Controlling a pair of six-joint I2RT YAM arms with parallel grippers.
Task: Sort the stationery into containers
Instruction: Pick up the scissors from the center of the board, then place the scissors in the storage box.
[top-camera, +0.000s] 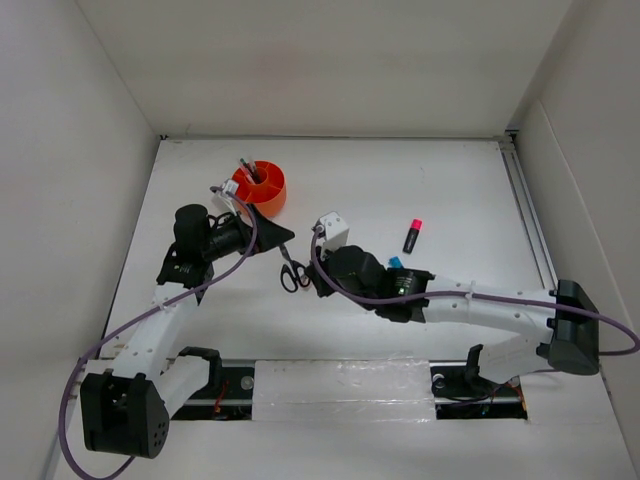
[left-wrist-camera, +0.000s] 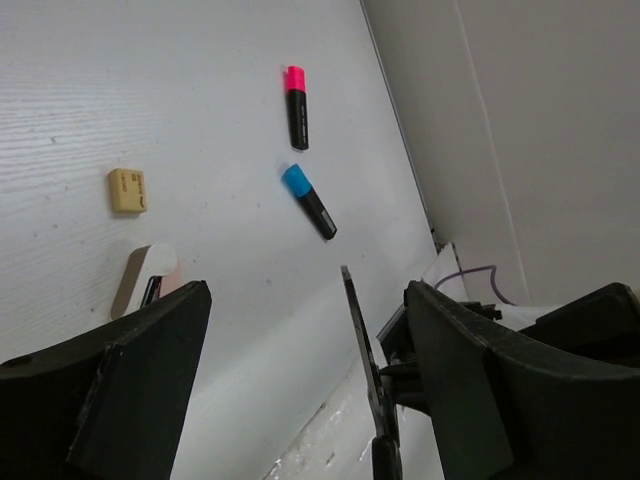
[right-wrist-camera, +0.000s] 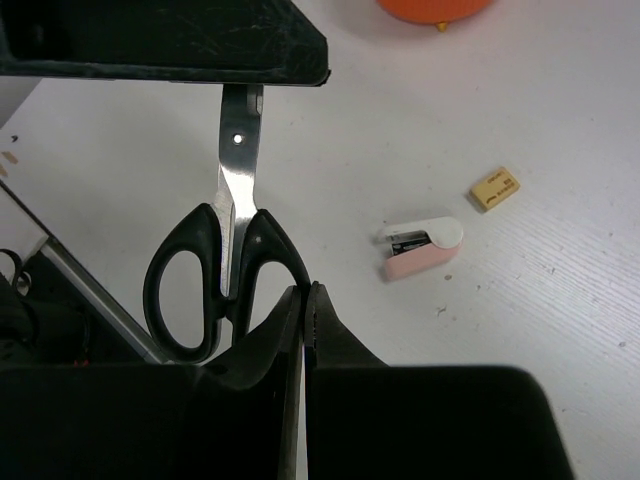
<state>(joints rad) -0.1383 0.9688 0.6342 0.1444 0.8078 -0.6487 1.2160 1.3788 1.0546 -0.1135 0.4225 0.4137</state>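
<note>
Straddling the scissors (right-wrist-camera: 225, 260) blades, left gripper (left-wrist-camera: 305, 300) spread wide, right gripper (right-wrist-camera: 305, 300) pinched closed beside handles, orange tub (top-camera: 272, 204) just behind.

We are looking at a robotics lab test cell rather than a home or an office. A plain white table (top-camera: 420, 180) is boxed in by blank white panels (top-camera: 330, 60). The left arm (top-camera: 160, 325) and right arm (top-camera: 490, 305) are bolted at its near edge. A purple cable (top-camera: 85, 375) loops loose, a metal rail (top-camera: 525, 200) lines one side, and clear tape (top-camera: 340, 385) covers the near edge. An orange tub (top-camera: 272, 200) sits on the table.
</note>
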